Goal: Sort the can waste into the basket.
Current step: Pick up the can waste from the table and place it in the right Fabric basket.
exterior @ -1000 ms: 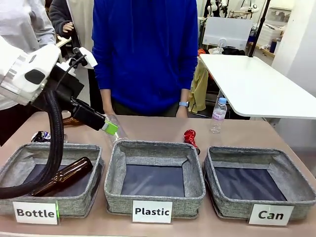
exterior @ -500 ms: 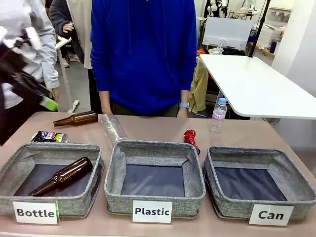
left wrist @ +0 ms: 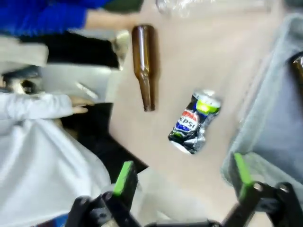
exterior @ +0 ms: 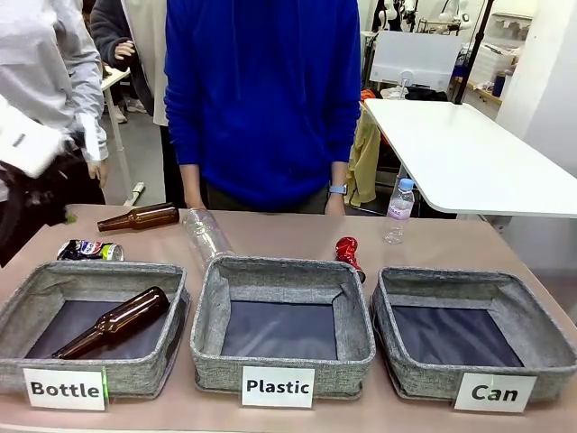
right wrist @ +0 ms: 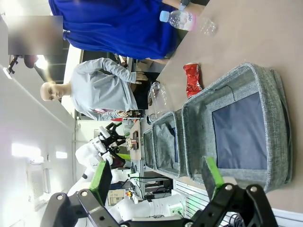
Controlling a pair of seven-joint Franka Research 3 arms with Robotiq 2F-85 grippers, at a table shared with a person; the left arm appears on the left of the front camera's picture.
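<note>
Withdrawn leftward off the counter [exterior: 288,236] since a second ago, the left end effector [left wrist: 183,176] stands open with the dark can [left wrist: 193,124] lying ahead of it behind the "Bottle" basket [exterior: 135,374], the right end effector [right wrist: 157,176] likewise open, and the red can [exterior: 348,255] lying just behind the right corner of the "Plastic" basket.

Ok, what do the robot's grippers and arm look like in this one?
Both the left gripper and right gripper are black linkage frames with bolted joints, each tipped with bright green pads. In the front view the left arm has a white shell with black parts beneath.
</note>
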